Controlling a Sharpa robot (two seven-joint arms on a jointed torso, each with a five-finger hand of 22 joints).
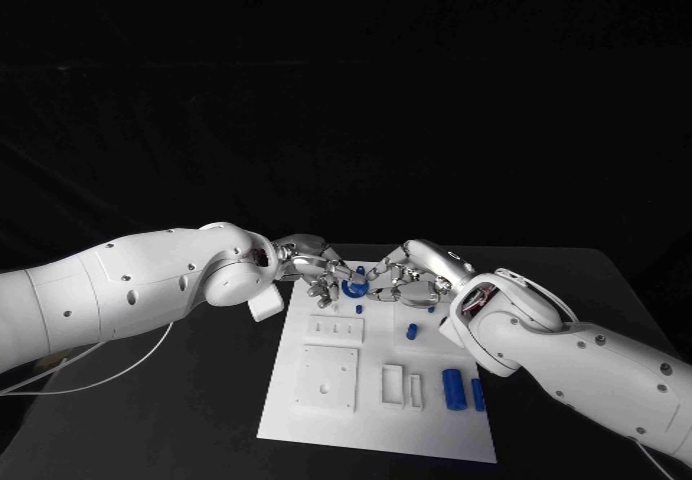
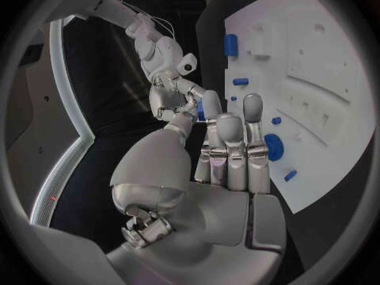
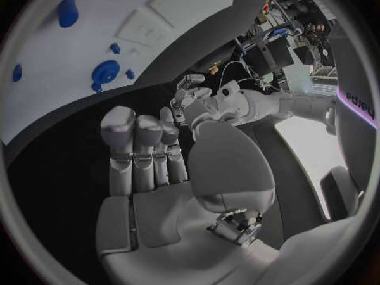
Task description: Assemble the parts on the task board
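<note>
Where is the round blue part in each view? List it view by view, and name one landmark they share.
Head view: the round blue part sits at the board's far end, between the two robot hands.
Left wrist view: it is on the board beside the left hand's fingertips.
Right wrist view: it is on the board beyond the fingers.
Shared landmark: the blue cylinder.

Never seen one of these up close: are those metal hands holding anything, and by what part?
Nothing is held. The left hand and the right hand both show bare, extended fingers near the white board.
</note>
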